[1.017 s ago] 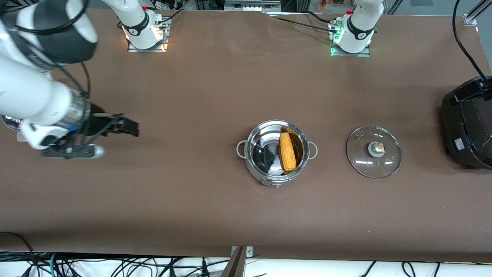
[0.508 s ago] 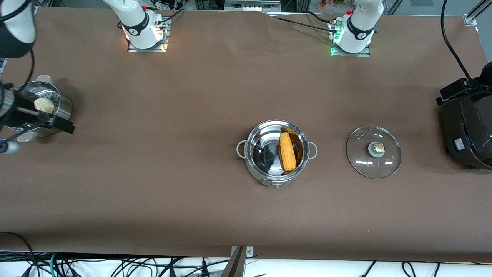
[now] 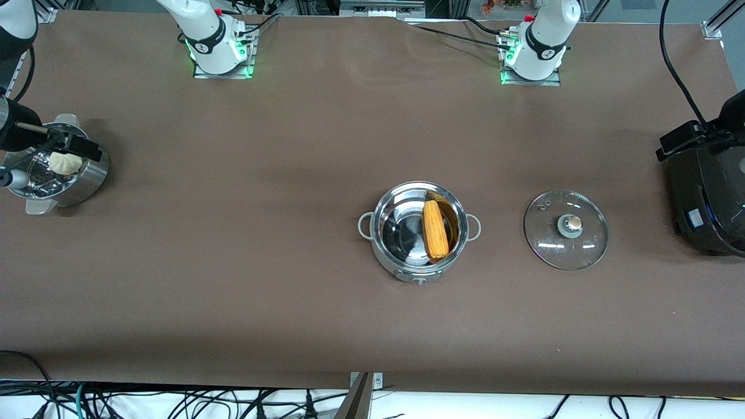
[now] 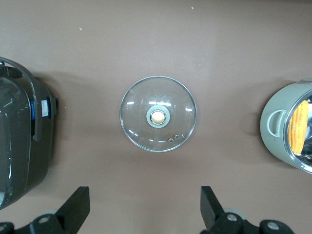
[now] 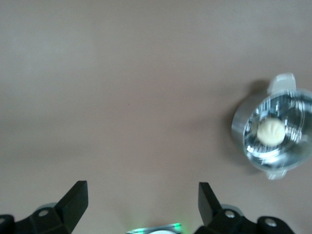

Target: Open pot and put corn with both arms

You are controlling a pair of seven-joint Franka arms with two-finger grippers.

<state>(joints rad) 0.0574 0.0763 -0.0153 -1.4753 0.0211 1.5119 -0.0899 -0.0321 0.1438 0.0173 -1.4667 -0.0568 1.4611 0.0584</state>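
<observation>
Your pot (image 3: 419, 231) stands open mid-table with the corn (image 3: 435, 229) lying inside; its glass lid (image 3: 566, 229) rests flat beside it, toward the left arm's end. The steamer pot (image 3: 55, 171) holds a bun (image 3: 64, 162). The wrist views show the left gripper (image 4: 144, 214) and right gripper (image 5: 141, 209) spread wide, empty.

High front camera; wrist cameras downward, elevated.
</observation>
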